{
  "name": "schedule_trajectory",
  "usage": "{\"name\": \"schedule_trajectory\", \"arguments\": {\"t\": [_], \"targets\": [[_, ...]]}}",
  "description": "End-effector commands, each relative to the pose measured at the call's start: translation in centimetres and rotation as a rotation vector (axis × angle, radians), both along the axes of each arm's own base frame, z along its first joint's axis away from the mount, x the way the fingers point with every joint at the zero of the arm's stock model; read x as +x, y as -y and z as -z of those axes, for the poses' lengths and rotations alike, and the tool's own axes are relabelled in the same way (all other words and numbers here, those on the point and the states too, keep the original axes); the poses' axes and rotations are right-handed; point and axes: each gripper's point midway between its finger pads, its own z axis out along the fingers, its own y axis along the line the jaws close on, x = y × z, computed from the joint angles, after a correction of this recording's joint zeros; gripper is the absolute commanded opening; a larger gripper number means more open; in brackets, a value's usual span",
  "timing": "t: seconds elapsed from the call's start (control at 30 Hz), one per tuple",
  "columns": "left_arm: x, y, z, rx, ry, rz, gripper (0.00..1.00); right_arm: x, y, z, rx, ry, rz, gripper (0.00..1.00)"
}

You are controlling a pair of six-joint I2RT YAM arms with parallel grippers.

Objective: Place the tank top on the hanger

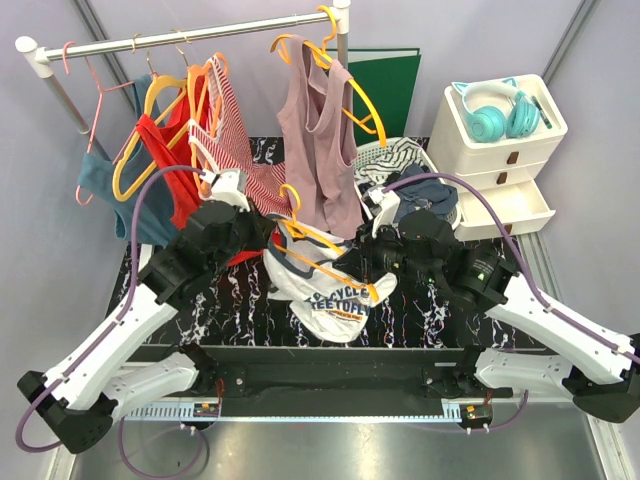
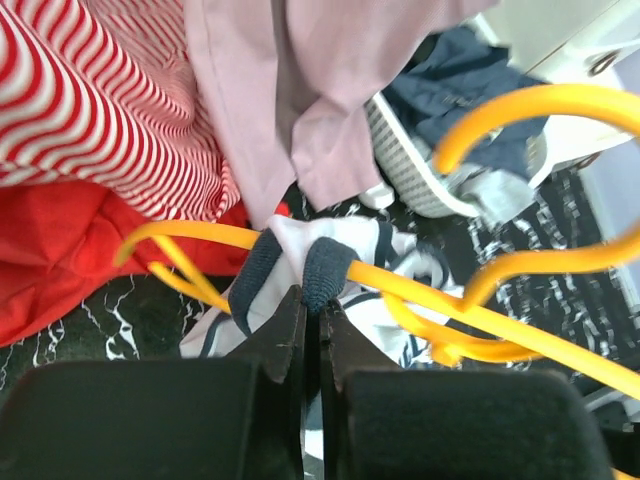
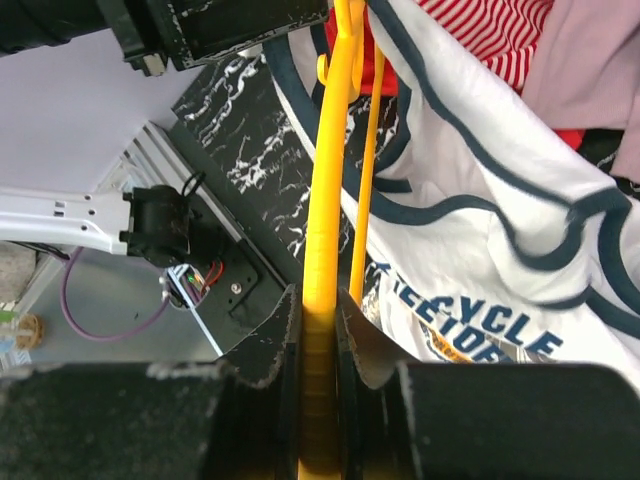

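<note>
Boxed in at the back by the striped top (image 1: 238, 130) and mauve top (image 1: 318, 150) hanging low, squeezed rear right by the basket (image 1: 372, 155); open only over bare tabletop (image 1: 230, 318), either flank of the tank top (image 1: 335, 300)

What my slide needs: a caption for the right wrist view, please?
Right end effector grips the hanger, tank top draped alongside.

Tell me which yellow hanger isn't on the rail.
The hanger with the white tank top draped on it, low over the table; the others hook on the rail.

Navy "CYCLE" lettering on the white tank top (image 3: 470, 200) chest, line beneath partly hidden, unreadable
</note>
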Motion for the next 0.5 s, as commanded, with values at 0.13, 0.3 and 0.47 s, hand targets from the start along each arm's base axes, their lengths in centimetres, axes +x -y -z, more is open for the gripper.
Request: {"name": "schedule_trajectory", "arguments": {"t": [0.13, 0.3, 0.47], "targets": [[-0.6, -0.6, -4.6, -0.052, 0.068, -0.002, 0.66, 0.6, 0.1, -5.3, 0.201, 0.140, 0.037, 0.00], [-1.6, -1.1, -6.4, -0.084, 0.115, 0.014, 0.87, 0.6, 1.2, -5.6, 0.215, 0.158, 0.067, 0.00], [-1.5, 0.5, -8.6, -0.131, 0.162, 0.084, 0.84, 0.1, 1.6, -5.8, 0.237, 0.150, 0.065, 0.00]]}}
